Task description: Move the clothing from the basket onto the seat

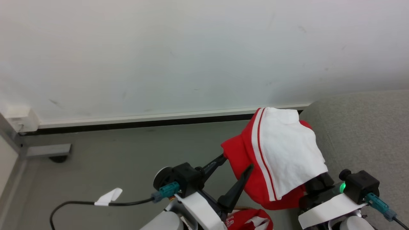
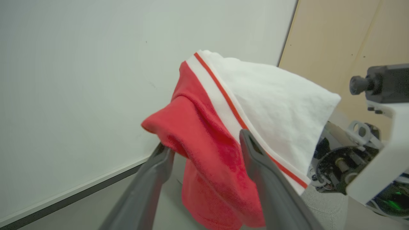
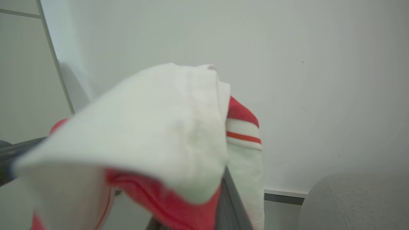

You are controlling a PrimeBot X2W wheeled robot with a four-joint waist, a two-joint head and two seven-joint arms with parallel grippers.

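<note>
We are holding the left gripper (image 1: 237,162) wide open, its two fingers standing either side of a red fold of the clothing (image 1: 287,150) and gripping nothing. The clothing is hanging in the air, draped over the right gripper (image 1: 316,184). That gripper's fingers are closed underneath, and the white panel is hiding the grip point. Just right of those fingers the seat (image 1: 364,134) is showing its rounded edge; we cannot tell whether cloth and seat are touching. Left of the left fingers, bare floor (image 1: 127,153) is stretching to the wall (image 1: 191,57). Below the left fingers a second red garment (image 1: 252,222) is lying, cut off by the arm and the picture's edge, and we cannot tell what is containing it.
</note>
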